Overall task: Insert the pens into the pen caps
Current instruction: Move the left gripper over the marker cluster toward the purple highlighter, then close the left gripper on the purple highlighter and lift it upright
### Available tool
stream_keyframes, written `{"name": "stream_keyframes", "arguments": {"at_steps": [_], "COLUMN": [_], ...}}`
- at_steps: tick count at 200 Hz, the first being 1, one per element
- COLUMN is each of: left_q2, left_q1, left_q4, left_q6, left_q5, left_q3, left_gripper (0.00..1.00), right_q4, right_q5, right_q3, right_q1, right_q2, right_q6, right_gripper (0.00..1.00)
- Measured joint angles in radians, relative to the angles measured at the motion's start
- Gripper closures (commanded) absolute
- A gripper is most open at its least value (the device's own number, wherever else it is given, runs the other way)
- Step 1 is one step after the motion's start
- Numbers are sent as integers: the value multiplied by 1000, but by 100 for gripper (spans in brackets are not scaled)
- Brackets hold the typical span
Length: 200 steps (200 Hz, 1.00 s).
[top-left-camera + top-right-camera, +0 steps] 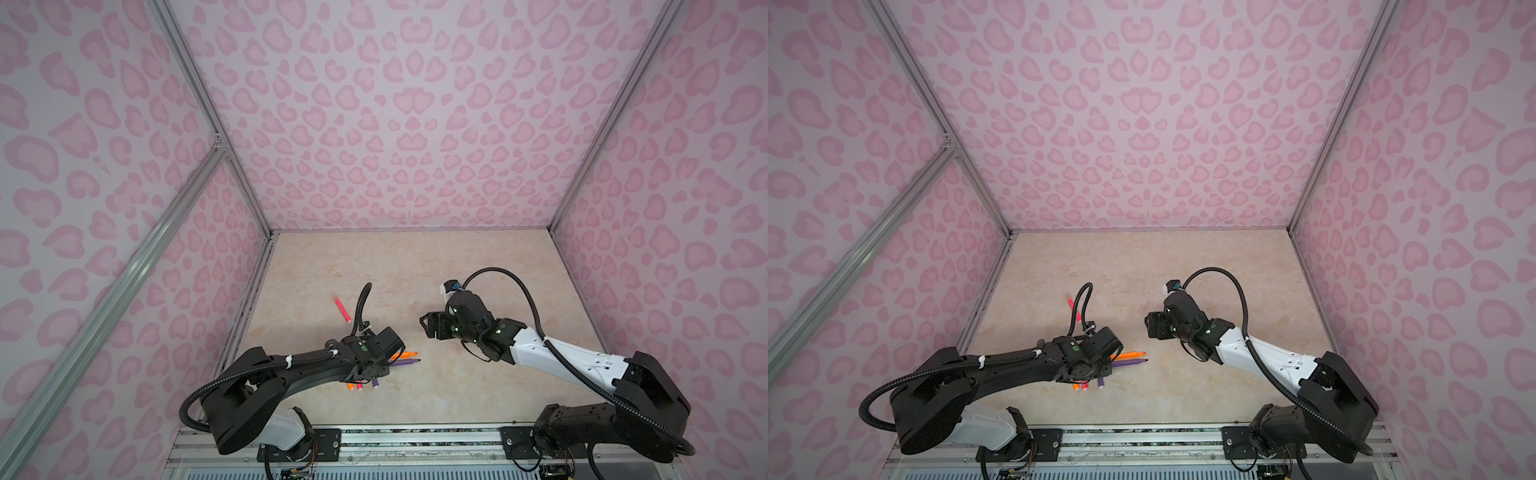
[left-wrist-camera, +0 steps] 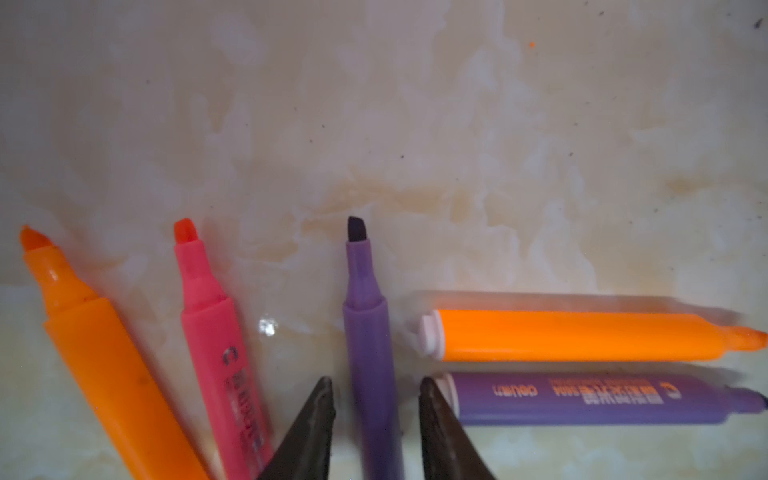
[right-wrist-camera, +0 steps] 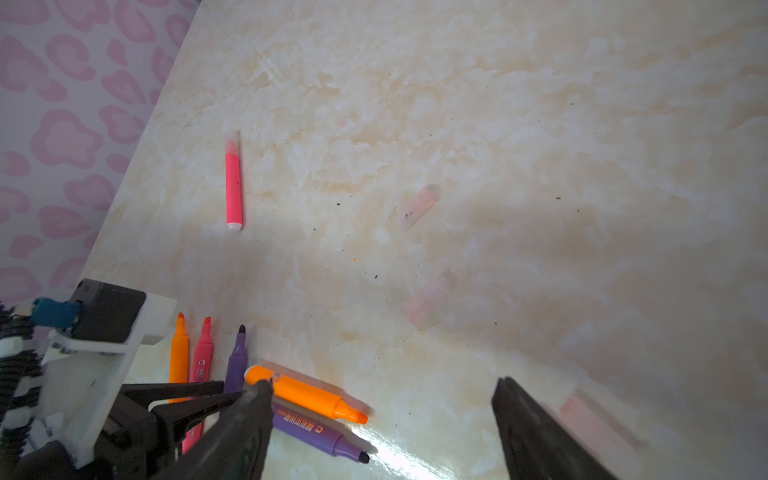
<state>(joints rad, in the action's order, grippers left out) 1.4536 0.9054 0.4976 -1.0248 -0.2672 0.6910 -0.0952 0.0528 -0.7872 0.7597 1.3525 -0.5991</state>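
I took the work to be at the pick-up step. The left gripper (image 2: pixel 376 384) was down over the bunch of pens near the front edge of the table (image 1: pixel 457 266), left of its middle. Its two dark fingers (image 2: pixel 316 419) stood narrowly apart on either side of a purple pen (image 2: pixel 365 332). A sliver of table showed on each side, so nothing was gripped yet.

A pink pen (image 2: pixel 212 332) and an orange pen (image 2: pixel 95 345) fanned out alongside it, tips bare. A second orange pen (image 2: pixel 582 336) and a second purple pen (image 2: pixel 582 401) lay crosswise, and the white end of that purple one sat just beside a finger.

The right gripper (image 3: pixel 384 381) hung wide and empty above the middle of the table. The pen caps (image 3: pixel 419 206) were faint pinkish tubes on bare table near it, well apart from the bunch. I could make out about three.

A lone pink pen (image 3: pixel 234 187) lay nearer the left edge, farther back, seemingly capped already.

To my eye the next move needed a square pinch on the barrel and a lift that left the crosswise pen undisturbed. After that, a cap would have to be held steady for the tip.

The second purple pen read "deli", upside down in the left wrist view, but its orange print was too blurred to read. The pink pen bore a C-shaped mark and print I could not read.
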Motion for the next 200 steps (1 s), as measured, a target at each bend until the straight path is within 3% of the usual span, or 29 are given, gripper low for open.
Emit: {"name": "stream_keyframes", "arguments": {"at_steps": [22, 200], "left_q2": [29, 47], "left_q1": [0, 1], "left_q4": [-2, 2], "left_q6": [1, 10], "left_q5": [-22, -55], "left_q3": [17, 31], "left_gripper": [69, 90], "right_q4": [0, -2], "right_q5": [0, -27], "right_q3": [0, 0], "right_q1": [2, 3], "right_q2": [0, -7], "right_q6": [0, 1], "right_gripper": [17, 17]}}
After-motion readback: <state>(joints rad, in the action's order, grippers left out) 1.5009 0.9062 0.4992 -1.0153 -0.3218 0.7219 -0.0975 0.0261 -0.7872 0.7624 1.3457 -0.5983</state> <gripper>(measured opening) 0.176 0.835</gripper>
